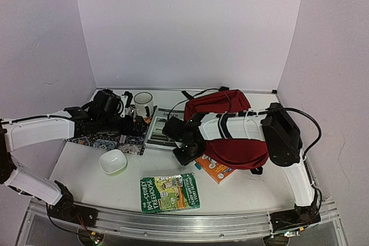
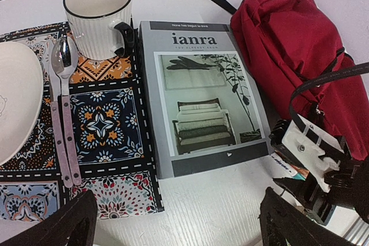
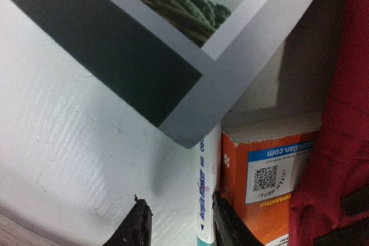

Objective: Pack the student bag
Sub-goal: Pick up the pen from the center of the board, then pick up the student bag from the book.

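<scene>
Red bag (image 1: 216, 105) sits beside the right claw (image 3: 176, 211), which is spread loose around a white pen (image 3: 204, 188); left claw (image 2: 179, 205) hangs wide open.

Orange book between green book (image 1: 170, 193) and student bag (image 1: 219, 105); pen (image 3: 205, 194) tight against magazine (image 3: 236, 76), orange book (image 3: 259, 200).

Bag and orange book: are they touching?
Touching. In the right wrist view the bag overlaps the right edge of the orange book; in the top view that book pokes out from under it.
</scene>
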`<state>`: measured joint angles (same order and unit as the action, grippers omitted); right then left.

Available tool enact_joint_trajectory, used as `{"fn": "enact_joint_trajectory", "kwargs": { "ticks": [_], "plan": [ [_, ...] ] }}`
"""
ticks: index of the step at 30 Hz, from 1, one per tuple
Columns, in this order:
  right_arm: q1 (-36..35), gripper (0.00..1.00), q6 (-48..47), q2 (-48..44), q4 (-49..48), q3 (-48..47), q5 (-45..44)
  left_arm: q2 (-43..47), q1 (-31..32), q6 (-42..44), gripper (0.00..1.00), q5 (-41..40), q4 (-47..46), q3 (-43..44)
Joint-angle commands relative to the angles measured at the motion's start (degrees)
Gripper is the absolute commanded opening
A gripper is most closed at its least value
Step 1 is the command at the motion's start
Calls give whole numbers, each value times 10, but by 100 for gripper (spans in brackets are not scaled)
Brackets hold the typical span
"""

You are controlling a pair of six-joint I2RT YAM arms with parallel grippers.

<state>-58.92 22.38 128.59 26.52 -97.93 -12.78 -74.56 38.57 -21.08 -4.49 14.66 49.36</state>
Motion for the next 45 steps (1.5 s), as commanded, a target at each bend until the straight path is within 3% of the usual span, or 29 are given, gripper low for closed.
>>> {"fn": "enact_joint_trajectory", "kwargs": {
  "ticks": [1,9,17,25,34,45],
  "plan": [
    [10,37,17,16,35,6,17,10,-3,2,99,6,-1,3],
    [9,27,36,21,47,17,105,10,-3,3,99,7,-1,5],
    [10,25,28,48,93,-13,85,10,-3,2,99,11,-2,6],
    [18,1,21,65,105,-46,62,27,-3,1,99,15,-1,-2],
    [17,0,4,-29,104,-89,50,20,-3,-25,99,31,-4,11],
    [40,0,21,-185,100,15,-22,-30,-3,-118,97,99,-46,55]
  ]
}}
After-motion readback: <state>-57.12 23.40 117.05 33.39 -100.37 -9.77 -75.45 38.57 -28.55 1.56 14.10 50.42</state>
